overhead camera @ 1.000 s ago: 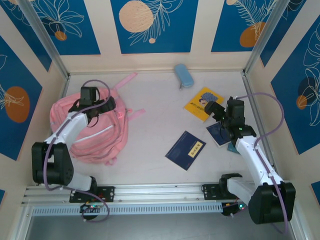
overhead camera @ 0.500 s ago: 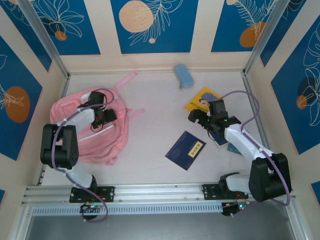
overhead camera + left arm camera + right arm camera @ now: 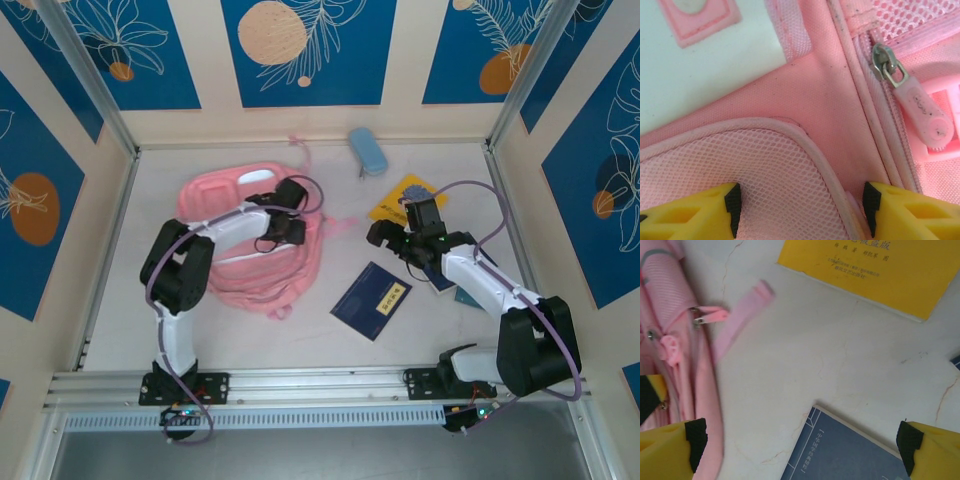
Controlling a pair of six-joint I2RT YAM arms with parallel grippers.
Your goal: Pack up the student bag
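Observation:
The student bag [image 3: 240,255] is a big pink backpack lying left of the table's middle. My left gripper [image 3: 293,215] rests on its upper right part. In the left wrist view my left gripper [image 3: 800,202] has pink mesh pocket fabric [image 3: 765,170] of the bag between its yellow fingers, and both pads press into it. A pink zipper pull [image 3: 915,105] lies to the right. My right gripper [image 3: 378,236] hovers open over bare table between the bag and a dark blue book [image 3: 371,300]. In the right wrist view the right gripper [image 3: 800,445] holds nothing.
A yellow book [image 3: 405,205] lies behind the right arm, and a smaller blue book [image 3: 437,268] is partly under that arm. A light-blue pencil case [image 3: 368,150] sits near the back wall. A loose pink strap [image 3: 740,315] reaches toward the right gripper.
The bag has slid right toward the table's middle together with my left gripper, whose jaws have narrowed onto it. My right gripper has swung left toward the bag.

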